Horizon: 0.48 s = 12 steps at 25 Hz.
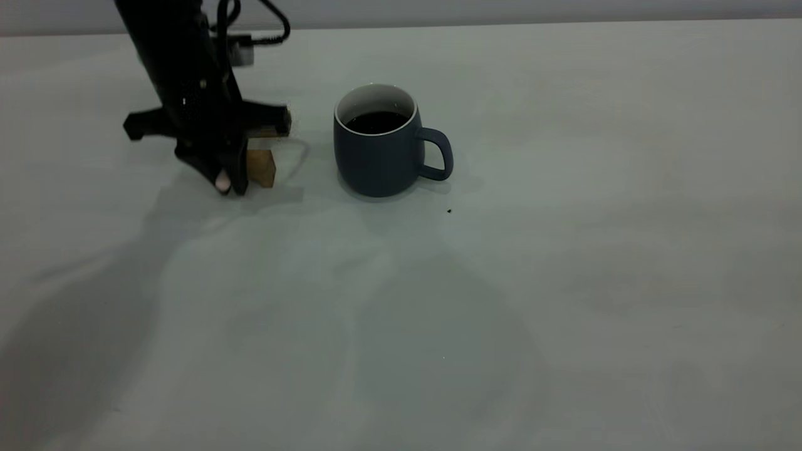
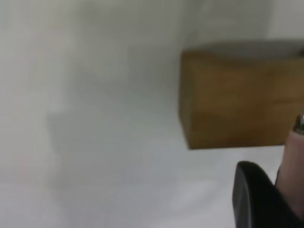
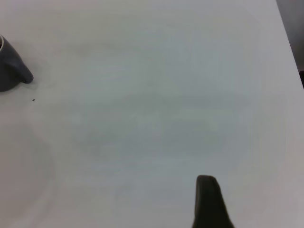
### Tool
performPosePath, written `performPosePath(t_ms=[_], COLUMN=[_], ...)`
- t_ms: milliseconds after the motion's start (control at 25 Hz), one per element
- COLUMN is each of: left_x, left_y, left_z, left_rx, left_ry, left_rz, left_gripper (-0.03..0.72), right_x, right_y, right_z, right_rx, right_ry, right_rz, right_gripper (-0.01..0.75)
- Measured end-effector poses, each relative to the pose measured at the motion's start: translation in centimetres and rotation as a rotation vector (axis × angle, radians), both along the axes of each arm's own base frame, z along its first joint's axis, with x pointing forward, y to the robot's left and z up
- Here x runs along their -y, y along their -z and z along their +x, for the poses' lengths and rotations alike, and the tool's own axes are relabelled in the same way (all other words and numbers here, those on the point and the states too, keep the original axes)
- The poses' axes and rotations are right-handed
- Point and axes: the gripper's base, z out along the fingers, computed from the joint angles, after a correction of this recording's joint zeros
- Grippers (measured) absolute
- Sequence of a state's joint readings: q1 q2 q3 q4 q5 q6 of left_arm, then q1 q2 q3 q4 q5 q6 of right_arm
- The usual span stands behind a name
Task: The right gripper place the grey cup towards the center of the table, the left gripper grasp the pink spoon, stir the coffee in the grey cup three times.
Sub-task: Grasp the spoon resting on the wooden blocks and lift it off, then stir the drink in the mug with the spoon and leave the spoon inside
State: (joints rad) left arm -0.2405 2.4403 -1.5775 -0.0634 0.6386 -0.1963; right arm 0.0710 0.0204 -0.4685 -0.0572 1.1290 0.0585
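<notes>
Outside view: your left gripper (image 1: 229,181) is down on the table (image 1: 564,282) beside a wooden block (image 1: 261,168), seemingly pinching the pink spoon (image 1: 222,181) by its handle tip. The grey cup (image 1: 379,150) stands just right of it, coffee (image 1: 376,122) near half full. Left wrist: one finger (image 2: 259,199) hugs the pink handle, but the view is poor. The spoon is light, slim and slippery, so hold the handle firmly. Right wrist: the right gripper hangs well clear; I cannot tell its fingers' state.
</notes>
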Motion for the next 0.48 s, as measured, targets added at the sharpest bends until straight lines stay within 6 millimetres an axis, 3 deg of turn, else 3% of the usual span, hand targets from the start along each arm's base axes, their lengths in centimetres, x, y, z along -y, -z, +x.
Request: performPosePath(t_ms=[240, 480], left_x=[0.7, 2.6], left_y=[-6.0, -11.8], left_z=[1.3, 1.7], left_rx=[-0.019, -0.004], left_ry=[-0.015, -0.156], left_rz=[-0.038, -0.252], left_gripper=[0.124, 0.124], right_x=[0.0, 0.0], right_y=[0.0, 0.0], right_z=[0.0, 0.0], right_rx=[0.000, 0.000], right_ry=[0.000, 0.000], right_rz=[0.000, 0.000], right_gripper=[0.520, 0.520])
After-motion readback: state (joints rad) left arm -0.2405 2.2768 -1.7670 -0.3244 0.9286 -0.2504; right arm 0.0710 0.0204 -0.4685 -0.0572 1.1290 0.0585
